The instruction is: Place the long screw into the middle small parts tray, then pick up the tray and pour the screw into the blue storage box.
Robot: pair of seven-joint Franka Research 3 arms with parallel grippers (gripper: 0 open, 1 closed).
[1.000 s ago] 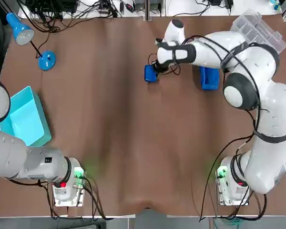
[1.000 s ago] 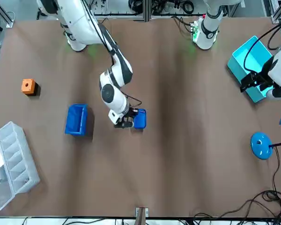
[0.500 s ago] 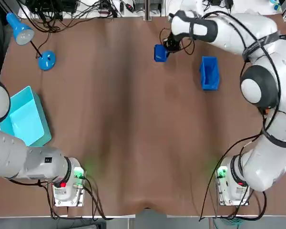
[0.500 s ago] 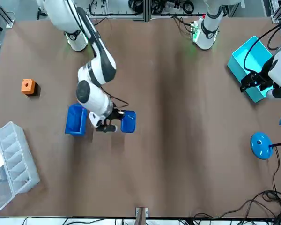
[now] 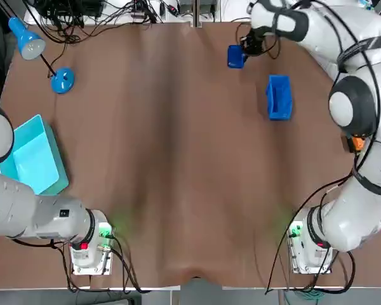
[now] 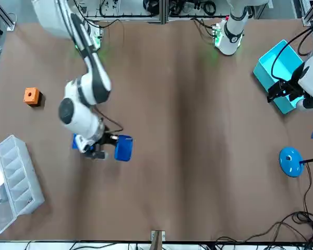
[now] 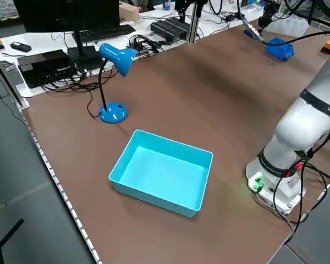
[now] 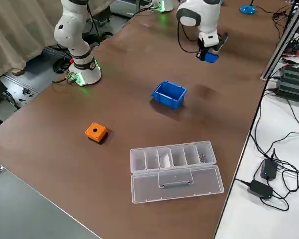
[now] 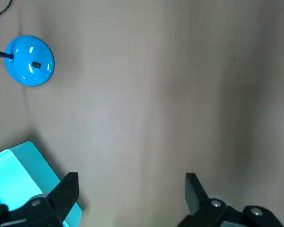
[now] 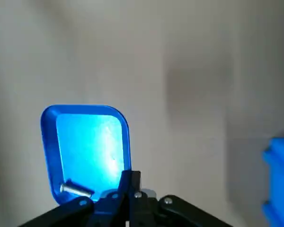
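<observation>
We count one small blue tray (image 10: pixel 85 146), one screw (image 10: pixel 76 189), one blue storage box (image 5: pixel 279 96), one orange block (image 8: pixel 95 132), one clear compartment case (image 8: pixel 173 169), one cyan bin (image 7: pixel 162 176) and one blue desk lamp (image 7: pixel 118 58), with two arms at the brown table (image 5: pixel 178 159). The right gripper (image 10: pixel 131 176) is clenched on the rim of the tray and holds it in the air near the table's far edge, apart from the storage box, which stands on the table. The screw lies flat inside the tray, in the corner next to the pinched rim, just beside the fingers. Only the right wrist view lets us see the screw. From overhead and from the front the tray reads as a plain blue patch at the gripper. The right side view gives us the tray's shadow on the table, and the case and the block, which the overhead view largely hides behind the arm. The left gripper (image 9: pixel 131 179) hangs released, fingers spread wide, over bare table at the corner of the cyan bin.
</observation>
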